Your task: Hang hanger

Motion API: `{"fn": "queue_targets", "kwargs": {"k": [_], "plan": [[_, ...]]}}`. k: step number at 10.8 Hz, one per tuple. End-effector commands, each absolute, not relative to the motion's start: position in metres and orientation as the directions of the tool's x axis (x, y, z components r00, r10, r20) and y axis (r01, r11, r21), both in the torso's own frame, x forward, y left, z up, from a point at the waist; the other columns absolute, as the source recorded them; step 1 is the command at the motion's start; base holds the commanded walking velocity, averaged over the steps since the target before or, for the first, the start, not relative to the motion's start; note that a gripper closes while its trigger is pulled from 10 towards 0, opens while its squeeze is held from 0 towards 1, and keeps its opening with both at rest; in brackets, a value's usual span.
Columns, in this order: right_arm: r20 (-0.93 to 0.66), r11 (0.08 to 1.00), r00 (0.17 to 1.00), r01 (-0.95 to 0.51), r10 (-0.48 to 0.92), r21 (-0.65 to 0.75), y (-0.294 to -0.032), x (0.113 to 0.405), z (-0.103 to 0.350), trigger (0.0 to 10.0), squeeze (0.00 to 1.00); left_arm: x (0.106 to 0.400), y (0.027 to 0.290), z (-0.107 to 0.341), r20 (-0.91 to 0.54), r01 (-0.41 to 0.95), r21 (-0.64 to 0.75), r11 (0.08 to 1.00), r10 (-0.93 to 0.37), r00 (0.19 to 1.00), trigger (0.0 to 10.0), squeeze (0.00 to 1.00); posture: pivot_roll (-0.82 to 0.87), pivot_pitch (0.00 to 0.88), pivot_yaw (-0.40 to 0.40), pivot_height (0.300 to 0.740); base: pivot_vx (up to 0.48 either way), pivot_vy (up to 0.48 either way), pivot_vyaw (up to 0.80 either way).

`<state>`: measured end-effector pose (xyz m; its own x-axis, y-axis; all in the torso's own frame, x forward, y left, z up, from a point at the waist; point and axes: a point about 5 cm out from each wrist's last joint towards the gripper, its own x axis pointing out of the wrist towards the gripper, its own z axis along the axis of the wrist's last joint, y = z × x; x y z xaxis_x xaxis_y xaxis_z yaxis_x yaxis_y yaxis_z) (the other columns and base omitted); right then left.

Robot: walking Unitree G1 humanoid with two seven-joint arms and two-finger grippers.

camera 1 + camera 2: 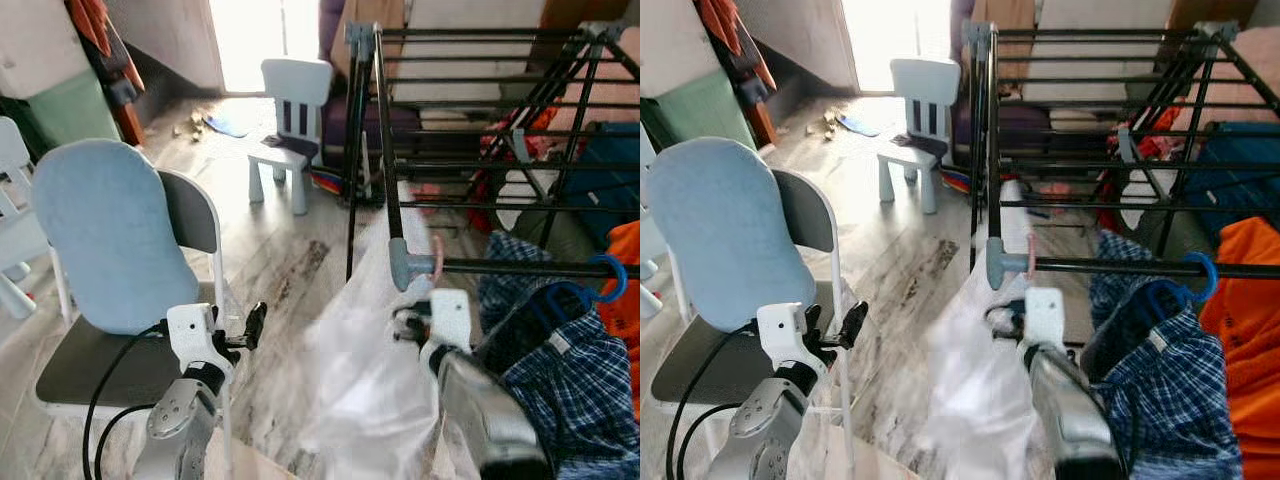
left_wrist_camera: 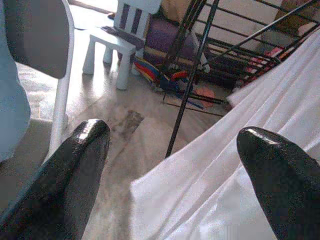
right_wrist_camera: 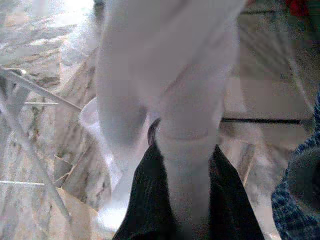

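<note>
Hanging step under way. My right gripper (image 1: 412, 326) clamped on white garment (image 1: 365, 380), its pink hanger hook (image 1: 437, 256) over rack rail (image 1: 530, 268) at 12 o'clock. Left gripper (image 1: 243, 330) spread wide, idle. Next, likely: confirm hook seated, release.

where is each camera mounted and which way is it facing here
Left eye view: on the head, looking forward and down at the drying rack and the white garment; both silver arms show, left hand beside the grey chair.
Right eye view: the head's other eye, same scene; right hand under the pink hanger.
Left wrist view: along the open left hand's fingers toward garment and rack.
Right wrist view: along the right hand, shut on the white garment.
Shared: the garment appears in every view.
</note>
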<state>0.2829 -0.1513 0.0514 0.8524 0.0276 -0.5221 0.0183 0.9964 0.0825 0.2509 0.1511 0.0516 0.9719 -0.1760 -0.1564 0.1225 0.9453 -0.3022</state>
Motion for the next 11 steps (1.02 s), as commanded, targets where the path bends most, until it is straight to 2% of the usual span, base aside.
{"fn": "queue_targets", "kwargs": {"k": [1,2,3,4,8,11], "plan": [[-0.5,0.994,0.866,0.046,0.008,0.095,-0.153,0.29,0.06,10.0,0.0,0.251,0.152,0.052,-0.16,0.126,-0.291,0.948,-0.178,0.971,10.0,0.0,-0.2,0.0,0.029,0.74,0.0,0.0,0.0],[-0.507,0.995,0.862,0.032,0.02,0.093,-0.151,0.29,0.061,10.0,0.0,0.251,0.152,0.052,-0.163,0.128,-0.291,0.948,-0.181,0.97,10.0,0.0,-0.2,0.0,0.029,0.74,0.0,0.0,0.0],[-0.575,0.993,0.815,0.0,0.068,0.117,-0.145,0.288,0.053,10.0,0.0,0.25,0.151,0.051,-0.168,0.132,-0.293,0.947,-0.187,0.968,10.0,0.0,-0.2,0.0,0.03,0.74,0.0,0.0,0.0],[-0.588,0.989,0.808,0.043,0.047,0.139,-0.148,0.288,0.051,10.0,0.0,0.251,0.15,0.051,-0.168,0.134,-0.294,0.947,-0.189,0.968,10.0,0.0,-0.2,0.0,0.029,0.74,0.0,0.0,0.0],[-0.553,0.982,0.833,0.125,-0.025,0.144,-0.164,0.297,0.061,10.0,0.0,0.252,0.15,0.051,-0.17,0.137,-0.292,0.946,-0.193,0.966,10.0,0.0,-0.21,0.0,0.035,0.74,0.0,0.0,0.0],[-0.606,0.976,0.795,0.128,0.006,0.178,-0.167,0.301,0.06,10.0,0.0,0.255,0.148,0.052,-0.172,0.147,-0.289,0.946,-0.202,0.964,10.0,0.0,-0.21,0.0,0.038,0.74,0.0,0.0,0.0]]}}
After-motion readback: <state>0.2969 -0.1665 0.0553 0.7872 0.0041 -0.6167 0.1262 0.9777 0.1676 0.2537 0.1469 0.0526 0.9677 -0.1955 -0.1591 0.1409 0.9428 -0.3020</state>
